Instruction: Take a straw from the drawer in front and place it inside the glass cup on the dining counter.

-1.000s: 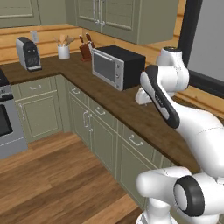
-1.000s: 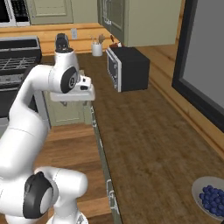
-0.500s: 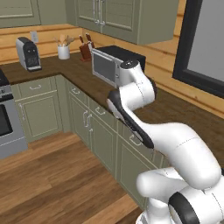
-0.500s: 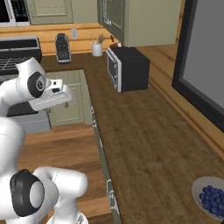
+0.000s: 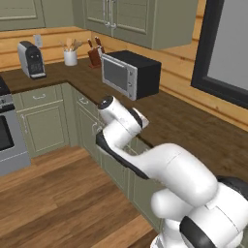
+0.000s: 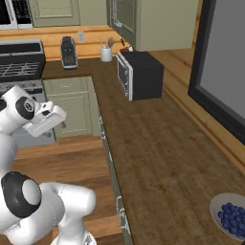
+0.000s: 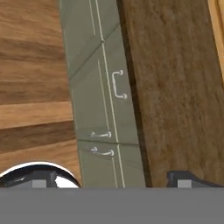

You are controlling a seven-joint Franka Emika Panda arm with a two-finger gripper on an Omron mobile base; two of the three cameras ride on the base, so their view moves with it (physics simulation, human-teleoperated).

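In the hand view I look down the sage-green cabinet fronts under a dark wood countertop (image 7: pixel 175 87). The drawer (image 7: pixel 109 83) is closed, its silver bar handle (image 7: pixel 118 84) a little ahead of my gripper (image 7: pixel 113 179). The gripper's two dark fingertips (image 7: pixel 188 177) stand far apart with nothing between them, so it is open. In the base views my arm (image 5: pixel 121 121) bends low over the counter's edge and reaches out in front of the cabinets (image 6: pixel 45 119). The straw is hidden. The glass cup and the dining counter are out of view.
Two cabinet door handles (image 7: pixel 101 143) lie just below the drawer. On the countertop stand a black toaster oven (image 5: pixel 130 73), a coffee machine (image 5: pixel 31 59), a white utensil holder (image 5: pixel 70 56) and a knife block (image 5: pixel 95 57). A stove (image 5: pixel 5 131) is at the left. A bowl of blueberries (image 6: pixel 232 213) sits nearby.
The arm has swung down from above the countertop, out over the floor in front of the cabinets. The hand now points down at the drawer fronts. The jaws stayed open.
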